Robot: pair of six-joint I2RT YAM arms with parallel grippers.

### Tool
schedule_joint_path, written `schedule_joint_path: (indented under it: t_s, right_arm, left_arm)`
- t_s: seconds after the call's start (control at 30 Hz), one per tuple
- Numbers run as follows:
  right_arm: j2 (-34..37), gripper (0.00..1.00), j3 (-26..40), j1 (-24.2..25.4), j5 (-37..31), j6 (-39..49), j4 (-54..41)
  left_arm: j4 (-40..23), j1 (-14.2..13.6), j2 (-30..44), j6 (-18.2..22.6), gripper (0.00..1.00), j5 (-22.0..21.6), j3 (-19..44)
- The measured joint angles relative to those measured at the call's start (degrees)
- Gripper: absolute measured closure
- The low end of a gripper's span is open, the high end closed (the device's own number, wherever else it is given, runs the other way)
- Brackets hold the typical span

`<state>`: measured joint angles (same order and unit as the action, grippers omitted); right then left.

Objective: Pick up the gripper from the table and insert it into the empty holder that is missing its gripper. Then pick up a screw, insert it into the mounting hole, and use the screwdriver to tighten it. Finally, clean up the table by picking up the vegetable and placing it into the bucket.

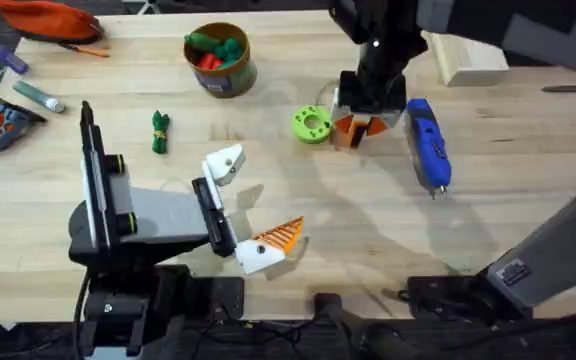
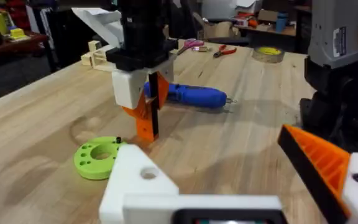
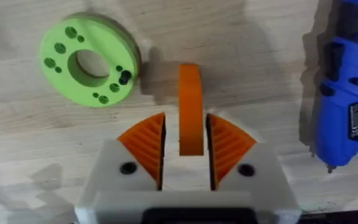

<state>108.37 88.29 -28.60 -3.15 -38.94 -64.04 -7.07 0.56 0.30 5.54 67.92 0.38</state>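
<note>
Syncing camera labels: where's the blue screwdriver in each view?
Overhead: the screwdriver lies on the table at right of centre, just right of the right gripper.
Left wrist: it lies behind the right gripper, metal tip pointing right.
Right wrist: at the right edge.
Shared landmark: the lime-green disc, on the right gripper's other side.

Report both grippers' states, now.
Left gripper: open, holding nothing.
Right gripper: shut on the small orange ribbed plastic finger piece.
</note>
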Motion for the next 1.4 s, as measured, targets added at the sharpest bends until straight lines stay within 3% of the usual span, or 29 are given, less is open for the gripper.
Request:
schedule_joint_path:
  t_s: [0.33, 0.8, 1.4]
  right_arm:
    - [0.4, 0.742, -0.1, 0.0, 0.0, 0.0, 0.0]
    - [0.4, 0.988, -0.1, 0.0, -0.2, 0.0, 0.2]
    - [-0.2, 0.992, -0.2, 0.0, 0.7, 0.0, 0.3]
  left_arm:
    - [0.0, 0.0, 0.0, 0.0, 0.014, 0.0, 0.0]
    - [0.0, 0.0, 0.0, 0.0, 0.013, 0.0, 0.0]
    - [0.0, 0.0, 0.0, 0.0, 0.013, 0.0, 0.0]
